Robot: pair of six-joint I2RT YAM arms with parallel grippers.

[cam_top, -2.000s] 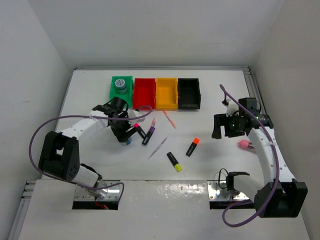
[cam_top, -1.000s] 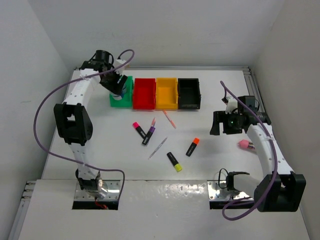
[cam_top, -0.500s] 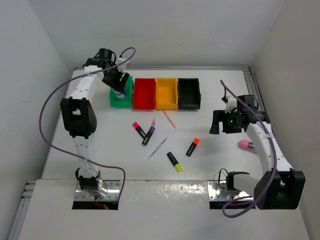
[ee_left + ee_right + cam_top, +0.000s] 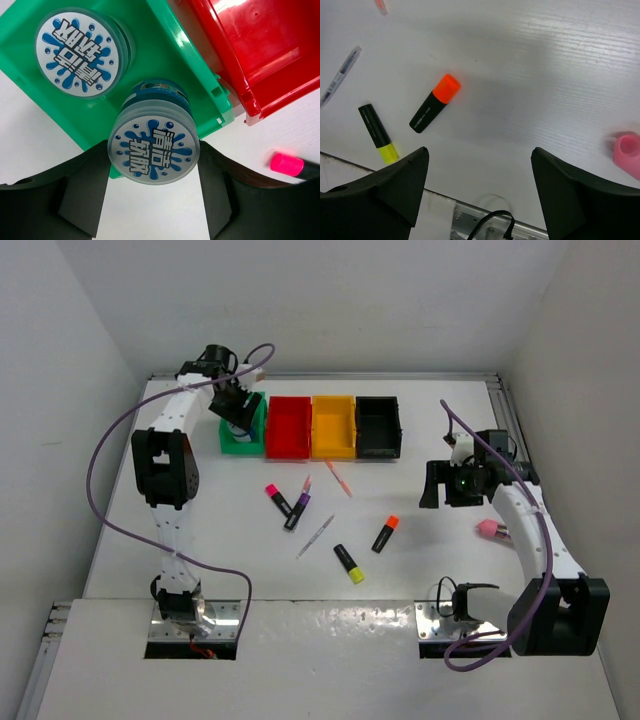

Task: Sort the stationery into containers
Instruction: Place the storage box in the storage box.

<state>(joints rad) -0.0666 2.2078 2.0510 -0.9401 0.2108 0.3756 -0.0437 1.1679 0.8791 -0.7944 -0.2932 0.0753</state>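
Observation:
My left gripper (image 4: 154,152) is shut on a round blue-white roll (image 4: 154,149) and holds it over the near wall of the green bin (image 4: 185,60). A second roll (image 4: 77,52) lies inside that bin. In the top view the left gripper (image 4: 237,410) is over the green bin (image 4: 243,443). My right gripper (image 4: 440,487) is open and empty above the table. The orange-capped highlighter (image 4: 435,102) and the yellow one (image 4: 377,134) lie under it to the left. The small pink block (image 4: 627,152) lies to the right.
Red (image 4: 288,426), yellow-orange (image 4: 333,426) and black (image 4: 378,426) bins stand in a row right of the green one. Pink-capped (image 4: 277,498) and purple-capped (image 4: 296,508) highlighters, a pink pen (image 4: 338,478) and a grey pen (image 4: 316,536) lie mid-table.
My left arm lifted the roll off the table by the pink highlighter and carried it back to the green bin, then shifted slightly right. The right arm has barely moved.

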